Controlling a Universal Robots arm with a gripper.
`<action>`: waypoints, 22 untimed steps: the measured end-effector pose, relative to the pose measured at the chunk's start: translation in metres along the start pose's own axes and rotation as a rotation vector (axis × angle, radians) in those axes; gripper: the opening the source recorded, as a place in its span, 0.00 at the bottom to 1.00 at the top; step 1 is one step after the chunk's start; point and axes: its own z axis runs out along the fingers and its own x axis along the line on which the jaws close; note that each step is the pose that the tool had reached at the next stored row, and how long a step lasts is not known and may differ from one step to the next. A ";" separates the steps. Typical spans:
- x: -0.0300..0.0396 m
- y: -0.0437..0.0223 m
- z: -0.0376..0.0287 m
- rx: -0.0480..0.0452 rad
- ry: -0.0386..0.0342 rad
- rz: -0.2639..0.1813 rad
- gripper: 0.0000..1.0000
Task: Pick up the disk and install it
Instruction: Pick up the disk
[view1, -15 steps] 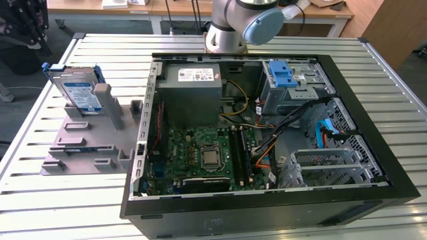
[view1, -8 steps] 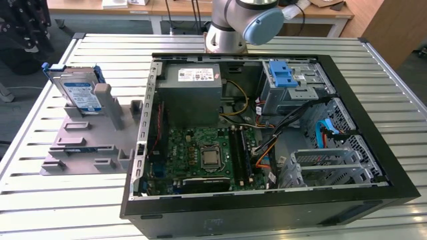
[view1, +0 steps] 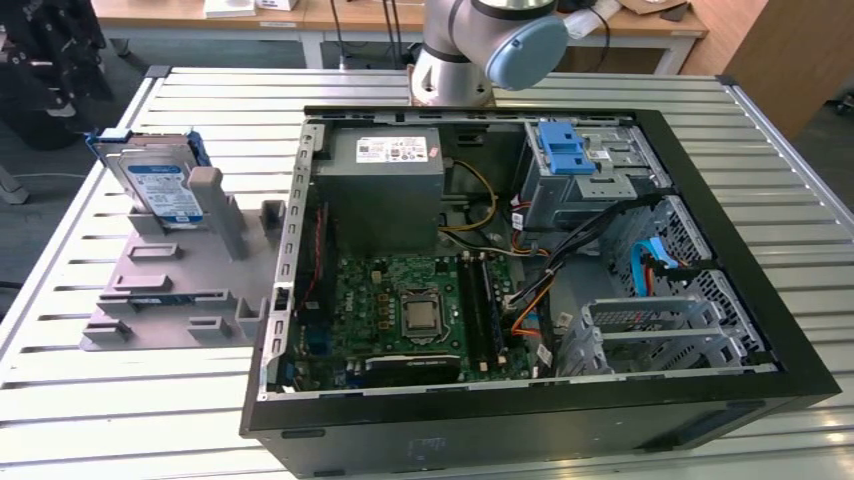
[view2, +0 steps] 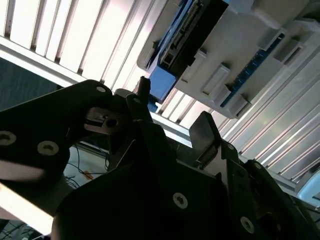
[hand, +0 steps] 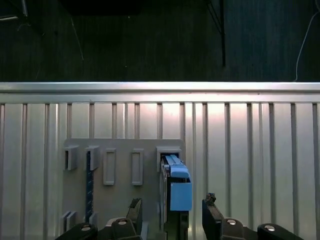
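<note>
Gripper (hand: 172, 201) was open, holding nothing; fingers (hand: 210, 206) were spread about halfway in the first wrist view. The disk (view1: 156, 186) stood on edge in a slot of the grey holder (view1: 174, 295), on the slatted table (view1: 107, 400) at the exterior view's left, outside the open computer case (view1: 747, 330); not picked, not installed.

Key relation: in the first wrist view the disk showed edge-on, blue bracket toward the camera; its thin edge ran in line with the gap between the two fingers, one finger off each flat face; my read, the opening was squared to the disk's thickness, not its length. No contact visible; the gripper looked apart from the disk, how far I couldn't tell.

The drive cage (view1: 594, 180) with the blue latch sat in the case's far corner by the arm's base; well apart from the disk.
</note>
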 end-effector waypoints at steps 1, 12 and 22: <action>-0.0002 0.0000 0.0018 0.0000 0.0001 0.000 0.59; -0.0063 -0.0001 0.0159 -0.0001 0.0012 0.000 0.59; -0.0064 0.0001 0.0200 0.0060 0.0053 -0.003 0.59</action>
